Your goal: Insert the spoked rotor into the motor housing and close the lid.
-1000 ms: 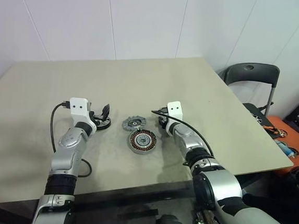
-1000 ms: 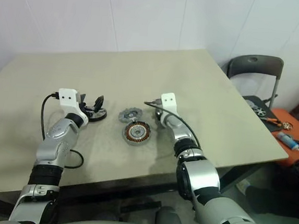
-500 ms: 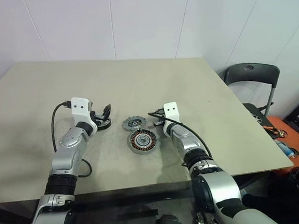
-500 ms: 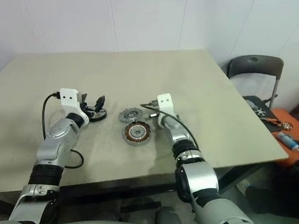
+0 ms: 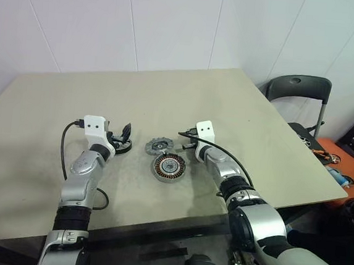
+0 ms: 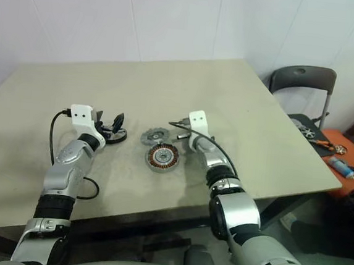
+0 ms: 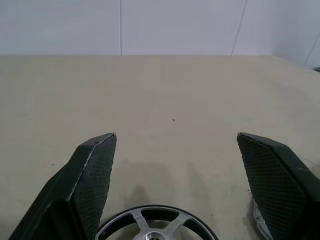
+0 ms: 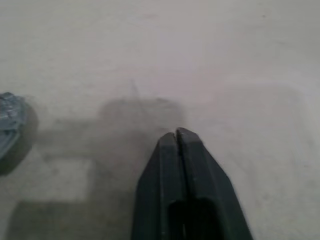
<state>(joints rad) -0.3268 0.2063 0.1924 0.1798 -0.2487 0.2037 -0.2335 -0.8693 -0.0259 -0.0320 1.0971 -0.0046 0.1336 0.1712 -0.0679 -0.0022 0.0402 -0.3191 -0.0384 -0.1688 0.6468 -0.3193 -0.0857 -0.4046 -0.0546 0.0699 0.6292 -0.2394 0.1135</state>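
The spoked rotor, with its black rim and silver spokes, lies flat on the table left of centre. My left gripper is open, level and low over it, one finger on each side without touching the rim. The motor housing, ringed with copper windings, sits at the table's middle. The toothed grey lid lies just behind it. My right gripper is shut on nothing. It points down at bare table right of the lid and housing.
A black cable loops from my left wrist over the table. A dark chair stands off the table's right corner. Orange and blue items lie past the right edge.
The right gripper's fingers have closed together on nothing, staying beside the housing. The left gripper and all three discs have not moved.
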